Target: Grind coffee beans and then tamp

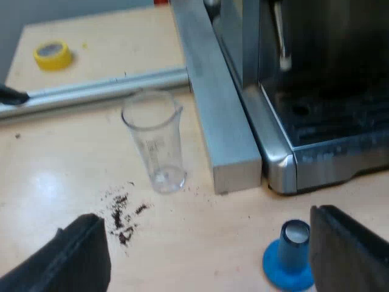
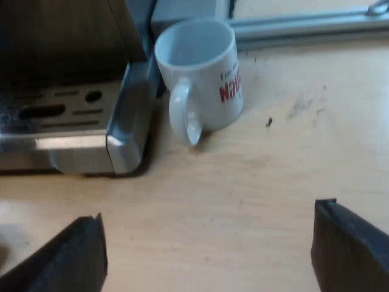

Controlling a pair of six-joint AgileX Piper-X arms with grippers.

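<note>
Pale wooden tabletop (image 1: 61, 176) bears the blue, round-based tamper (image 1: 290, 260) upright between the spread, empty fingers of the left gripper (image 1: 205, 213), close to 1 of them.

Lab workbench: aluminium rails (image 1: 226, 121), wooden tabletop (image 2: 243, 182) (a yellow tape roll (image 1: 53, 55) too).

Clear plastic measuring glass (image 1: 154, 141), brushed-metal espresso machine (image 1: 304, 109), glossy ceramic mug (image 2: 203, 76), pale wood table (image 2: 243, 201).

yellow tape roll (image 1: 53, 55) near a rail (image 1: 91, 91), white mug (image 2: 203, 76) upright.
</note>
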